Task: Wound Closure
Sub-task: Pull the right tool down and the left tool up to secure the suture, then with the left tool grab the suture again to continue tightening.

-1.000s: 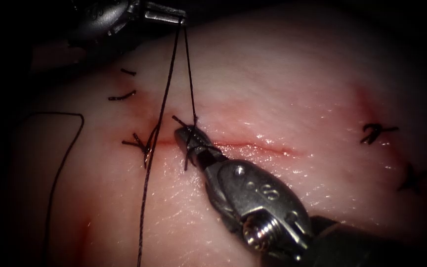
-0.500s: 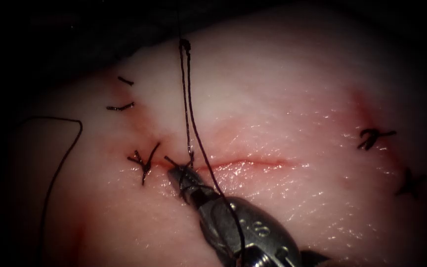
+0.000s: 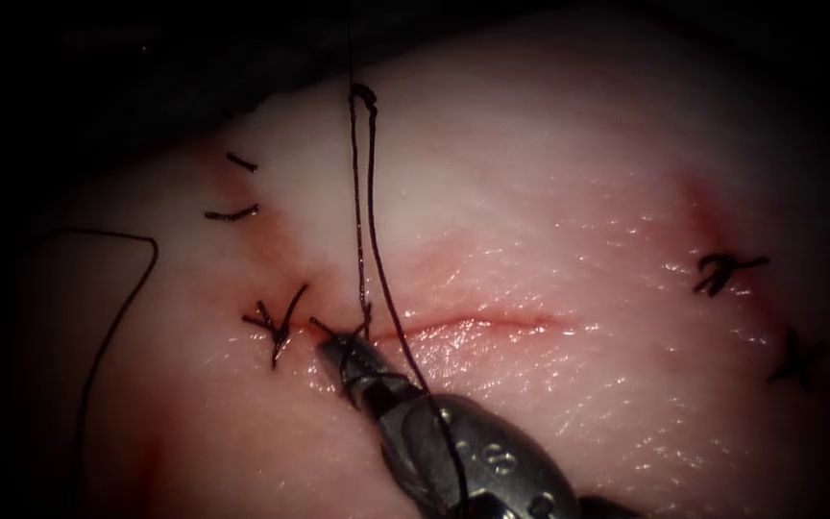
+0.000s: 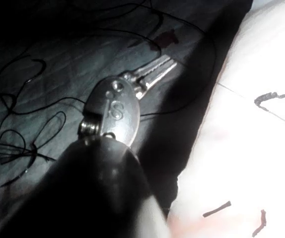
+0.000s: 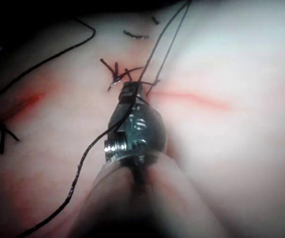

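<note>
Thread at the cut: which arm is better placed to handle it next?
Right, probably. The right tool sits at the left end of the cut, jaws shut on the thread. The left tool is off the tissue, over dark cloth.

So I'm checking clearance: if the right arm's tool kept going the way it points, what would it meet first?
Probably the dark knotted stitch just left of the red cut; the right tool points at it, holding black thread. Depth unclear.

Taut thread [image 3: 369, 207] and my right tool [image 3: 340, 354] crowd the cut's [image 3: 473, 325] left end. To its right the tissue [image 3: 569, 192] looks open, I think.
</note>
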Action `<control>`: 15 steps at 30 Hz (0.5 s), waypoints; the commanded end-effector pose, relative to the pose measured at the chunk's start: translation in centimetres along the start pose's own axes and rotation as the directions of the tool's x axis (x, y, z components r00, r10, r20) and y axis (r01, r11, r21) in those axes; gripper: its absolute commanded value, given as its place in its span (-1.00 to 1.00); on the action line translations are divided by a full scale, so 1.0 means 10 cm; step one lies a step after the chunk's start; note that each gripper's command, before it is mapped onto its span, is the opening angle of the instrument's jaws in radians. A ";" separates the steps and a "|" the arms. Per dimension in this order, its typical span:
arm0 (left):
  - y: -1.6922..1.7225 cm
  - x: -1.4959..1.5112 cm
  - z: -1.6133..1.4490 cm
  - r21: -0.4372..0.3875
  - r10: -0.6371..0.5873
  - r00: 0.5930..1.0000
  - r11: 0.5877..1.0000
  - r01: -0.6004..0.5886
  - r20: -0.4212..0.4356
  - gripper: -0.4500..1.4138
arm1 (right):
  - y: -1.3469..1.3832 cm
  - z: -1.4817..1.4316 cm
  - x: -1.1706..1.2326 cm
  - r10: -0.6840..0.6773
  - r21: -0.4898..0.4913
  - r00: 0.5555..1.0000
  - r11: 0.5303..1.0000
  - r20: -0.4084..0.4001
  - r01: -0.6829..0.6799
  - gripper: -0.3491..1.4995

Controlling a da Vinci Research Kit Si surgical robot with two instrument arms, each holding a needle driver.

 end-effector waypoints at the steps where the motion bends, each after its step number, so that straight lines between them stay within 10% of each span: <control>1: -0.013 0.001 0.004 0.015 0.005 1.000 1.000 -0.005 0.011 -1.00 | -0.010 0.008 0.005 0.001 0.004 1.000 1.000 -0.005 -0.001 -1.00; 15: 0.011 0.011 0.006 0.018 -0.005 0.999 1.000 0.004 0.053 -1.00 | -0.009 0.009 0.006 -0.018 0.003 0.999 1.000 -0.029 0.018 -1.00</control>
